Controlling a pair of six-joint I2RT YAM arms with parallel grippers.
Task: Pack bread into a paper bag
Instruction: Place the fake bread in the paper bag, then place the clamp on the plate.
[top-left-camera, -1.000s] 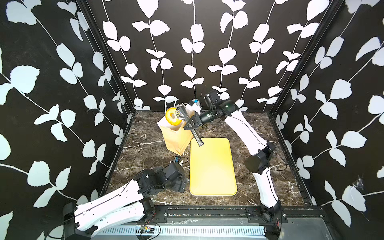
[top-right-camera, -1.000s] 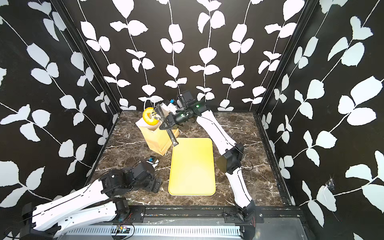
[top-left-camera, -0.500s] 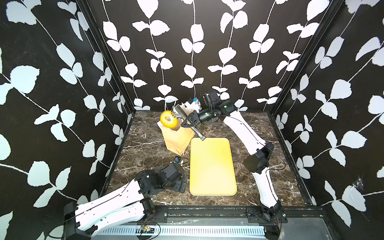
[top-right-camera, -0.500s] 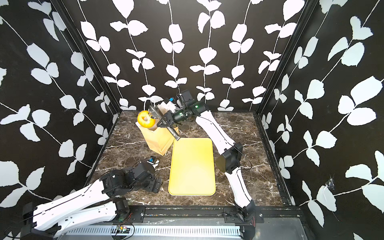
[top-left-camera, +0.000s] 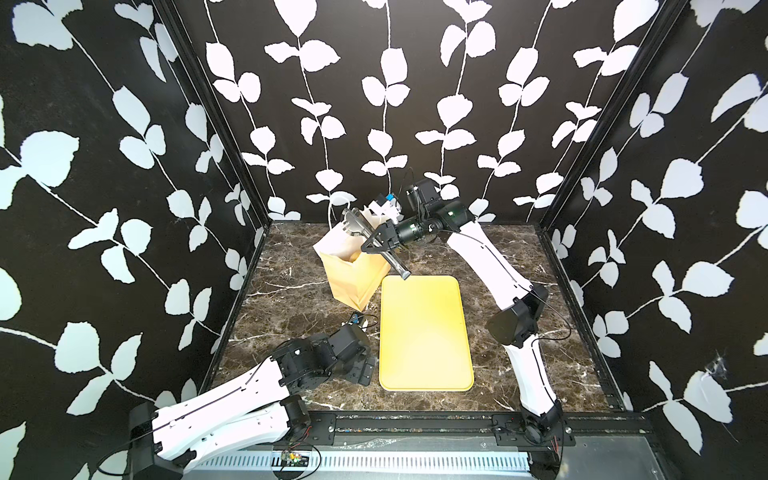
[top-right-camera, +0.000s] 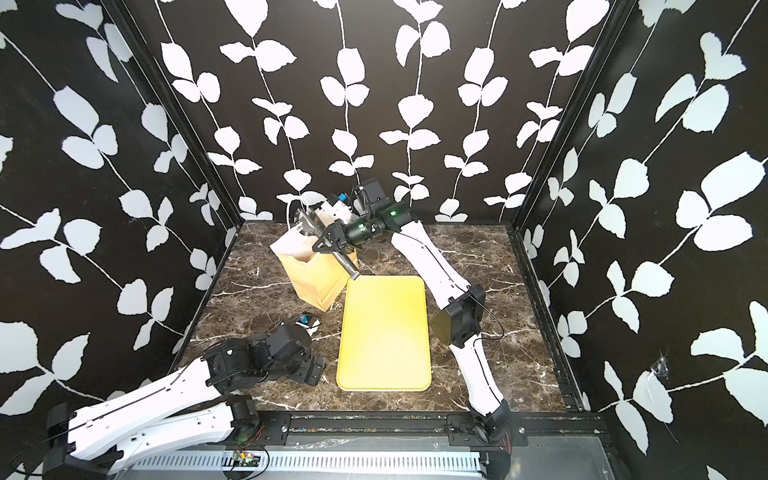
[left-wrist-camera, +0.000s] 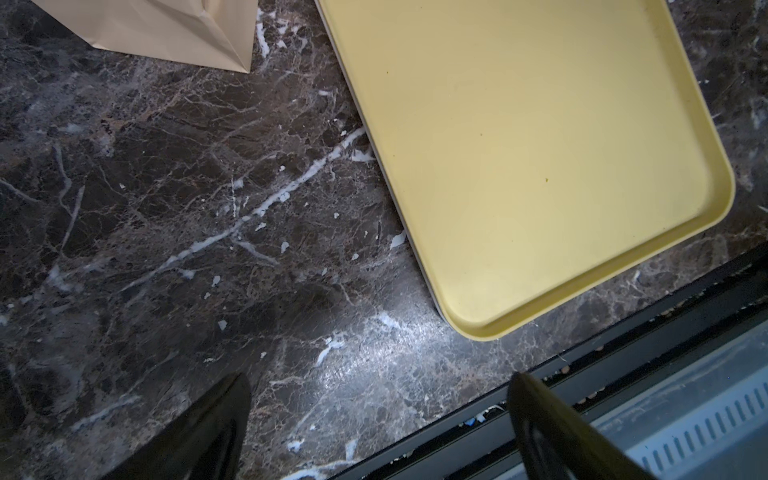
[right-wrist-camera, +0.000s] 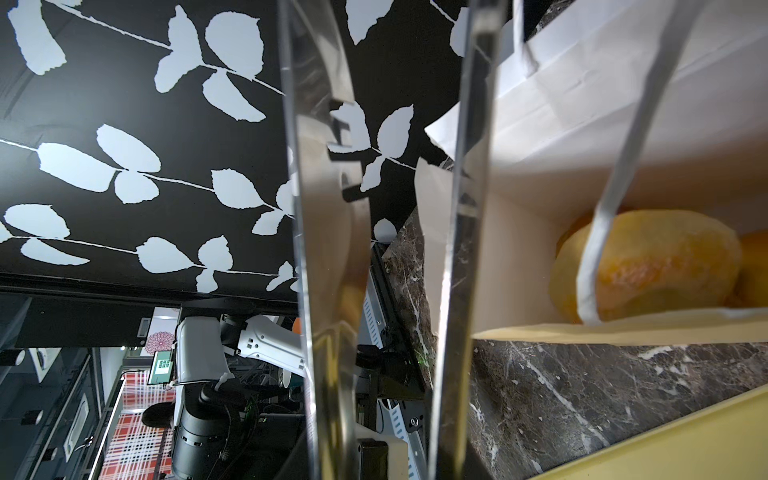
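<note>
- The left gripper sits low over the front of the desk. Its fingers are wide apart and empty. It is well apart from the work and is probably best left parked there.
- Just beyond it the yellow tray lies flat and is bare in both top views, so the packing looks all but finished.
- By the tray's far left corner stands the paper bag, upright with its mouth open. The right wrist view shows the bread lying down inside, golden pieces against the pale lining. A white handle hangs across the opening.
- Above the bag's mouth the right gripper has its fingers closed on the metal tongs. The two blades stand apart with nothing between them.
- The step in hand appears to be getting the tongs clear of the bag. Done well, the arm would rise straight up first, so that neither blade catches the handle or the thin paper rim. Only then would it swing back over the tray.
- A sideways pull is the risk. The bag is tall and likely light, so it could tip and spill the bread onto the desk.
- The grip on the tongs should be firm, lest the tool slip into the bag.
</note>
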